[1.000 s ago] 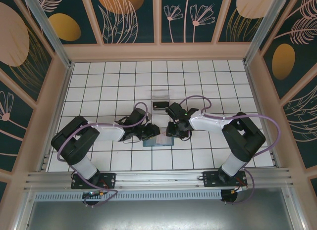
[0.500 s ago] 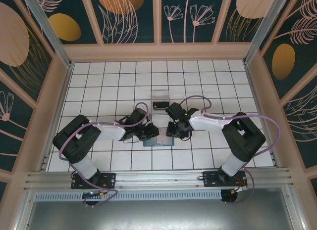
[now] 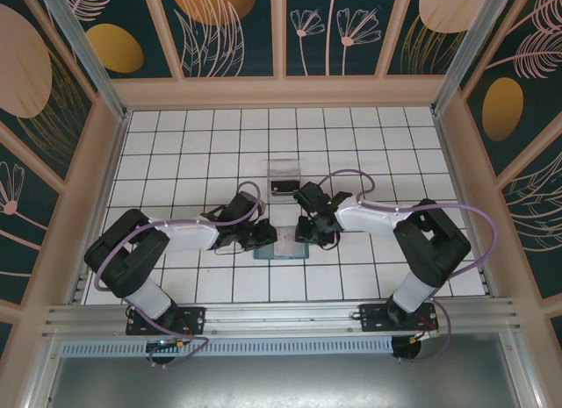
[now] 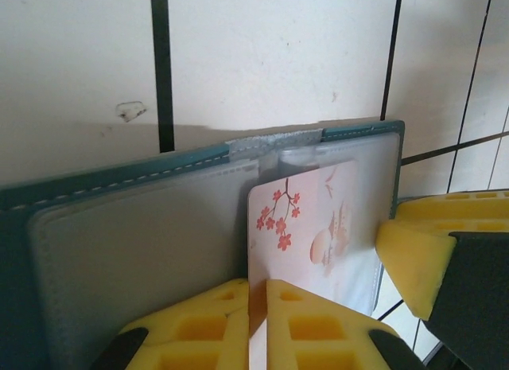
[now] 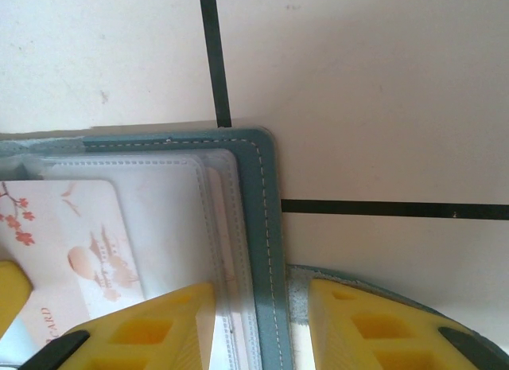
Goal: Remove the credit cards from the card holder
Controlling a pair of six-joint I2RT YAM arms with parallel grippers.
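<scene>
I count one teal card holder (image 3: 283,253), one pale pink card (image 4: 306,227), one clear box (image 3: 284,173), and two arms: left arm (image 3: 180,234), right arm (image 3: 373,219).

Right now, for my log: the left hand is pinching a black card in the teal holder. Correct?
Not black. The left wrist view shows the left hand pinching a pale card printed with red blossoms, in the teal holder.

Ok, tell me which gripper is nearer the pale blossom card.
Left. The left gripper pinches the edge of the pale card between its fingers; the right gripper straddles an edge of the card holder, beside the card.
</scene>
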